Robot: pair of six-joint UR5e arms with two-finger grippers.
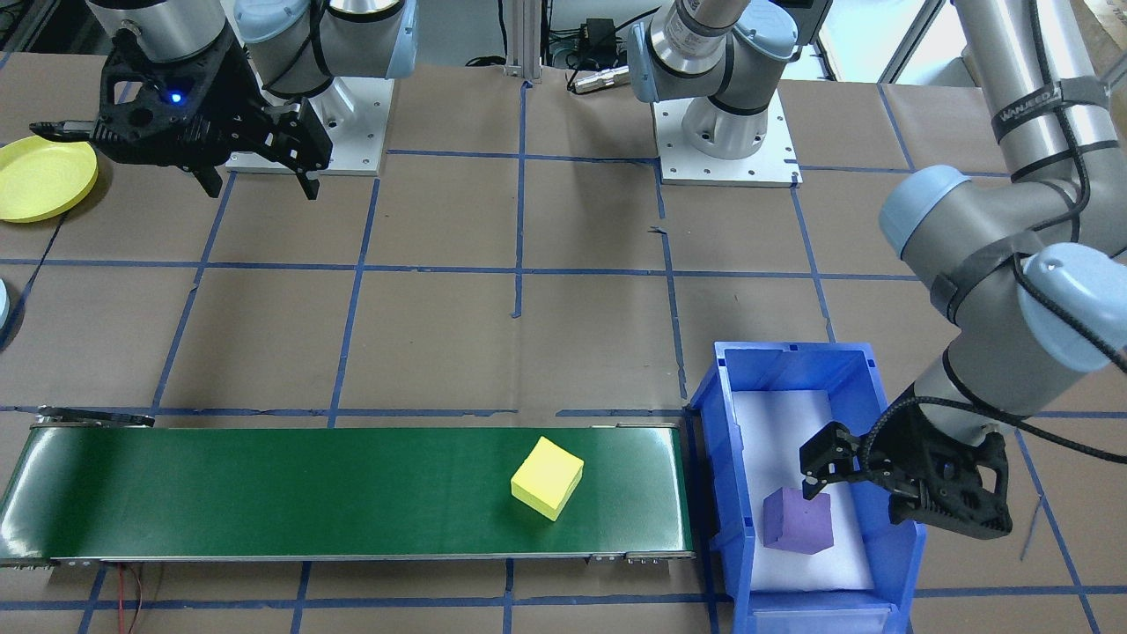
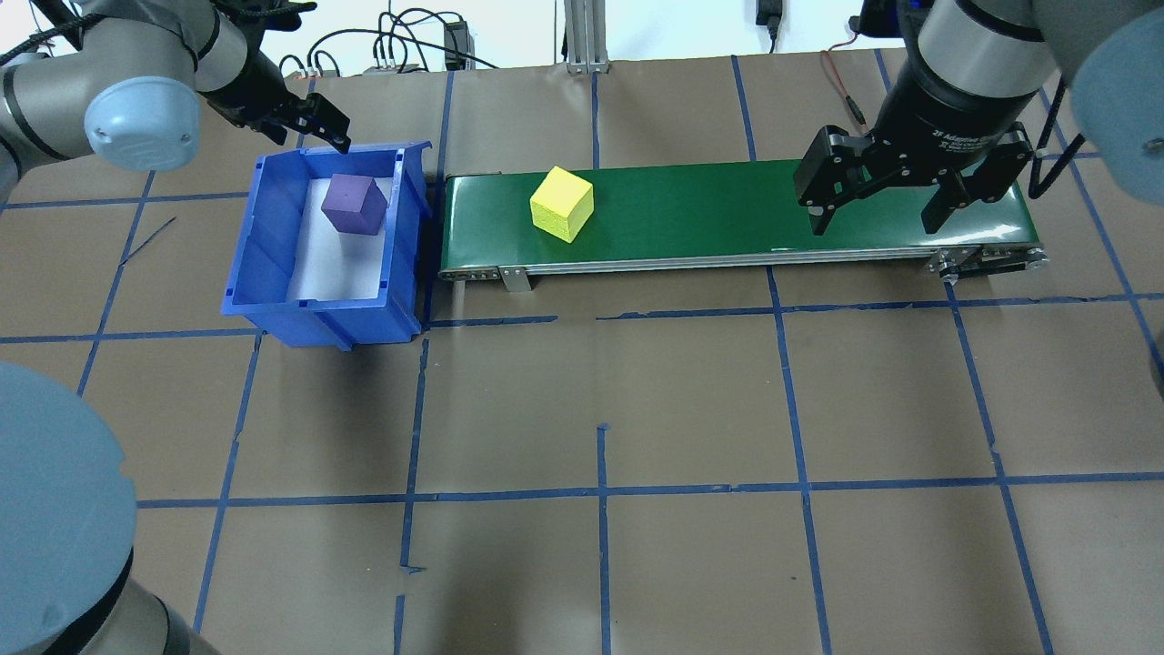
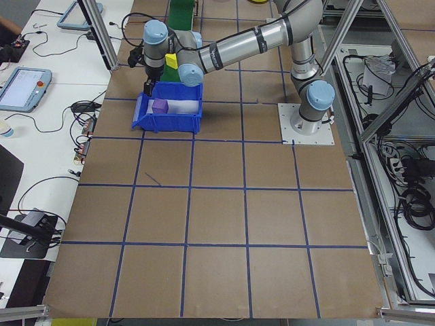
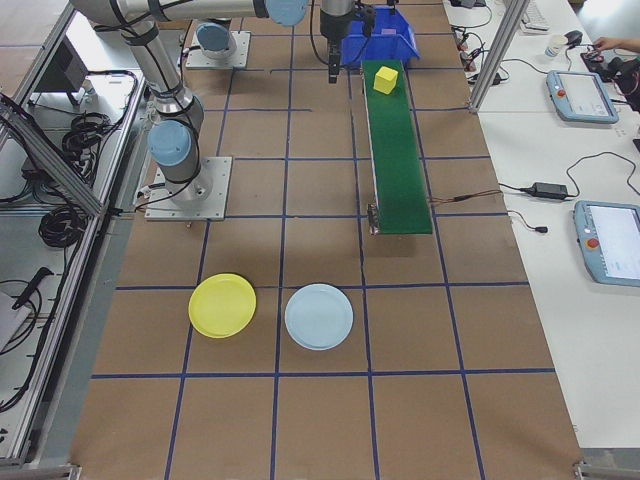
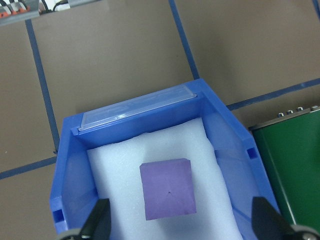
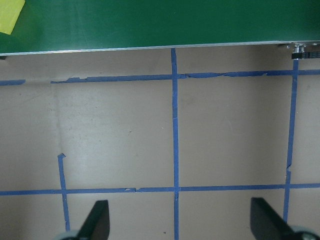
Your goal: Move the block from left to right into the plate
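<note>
In the front-facing view's lower right, the left gripper (image 1: 828,480) hangs spread and empty over the purple block (image 1: 798,519) in the blue bin (image 1: 718,458), apparently poised to pick; the yellow block (image 1: 547,477) sits on the green belt (image 1: 264,493); the right gripper (image 2: 878,205), fingers apart, waits over bare table beside the belt; the yellow plate (image 1: 40,176) lies at far left.

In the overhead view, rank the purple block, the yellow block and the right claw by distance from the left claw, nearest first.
1. Purple block: in the blue bin, just below the left claw.
2. Yellow block: on the green conveyor, near its bin end.
3. Right claw: over bare table beside the conveyor, on the view's right.
</note>
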